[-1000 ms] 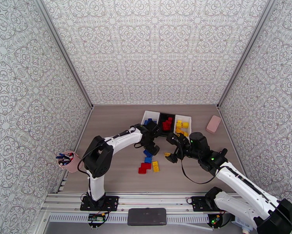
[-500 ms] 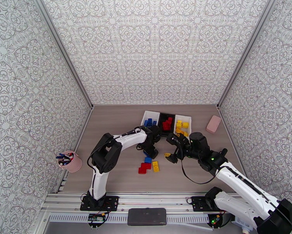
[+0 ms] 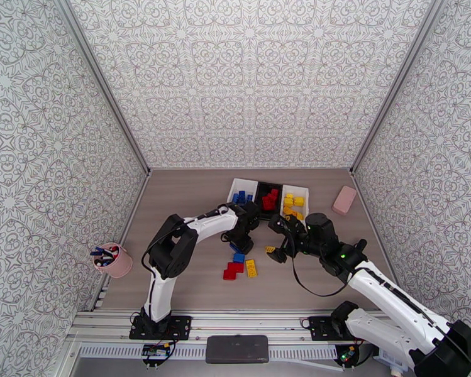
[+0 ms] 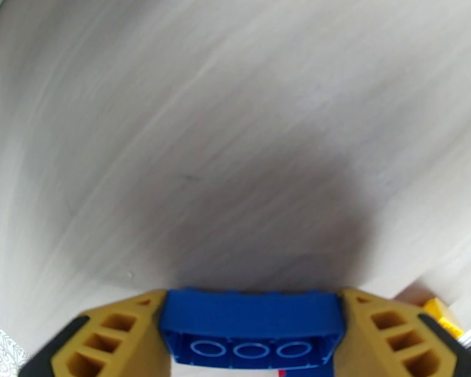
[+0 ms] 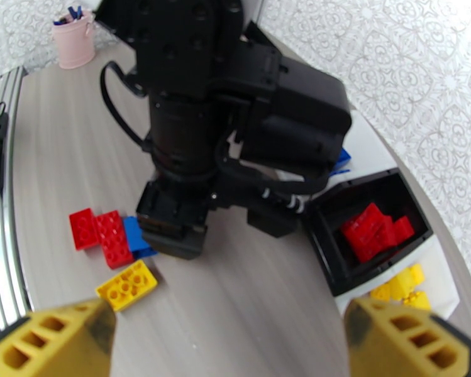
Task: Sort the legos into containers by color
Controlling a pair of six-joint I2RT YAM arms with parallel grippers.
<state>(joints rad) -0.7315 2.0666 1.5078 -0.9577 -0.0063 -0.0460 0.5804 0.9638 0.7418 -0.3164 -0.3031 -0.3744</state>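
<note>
Lowered left gripper (image 4: 251, 337) now pinches blue lego (image 4: 251, 314) end-to-end; left white container (image 3: 236, 183) just beyond, toward desk's far edge; right gripper (image 5: 229, 337) wide, empty.

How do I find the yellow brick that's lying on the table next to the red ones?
Find the row of three bins at the back of the table, then come straight toward the near edge to a small cluster of loose bricks. The yellow brick lies at its right edge, right beside the red bricks. It is the only yellow one in that cluster.
</note>
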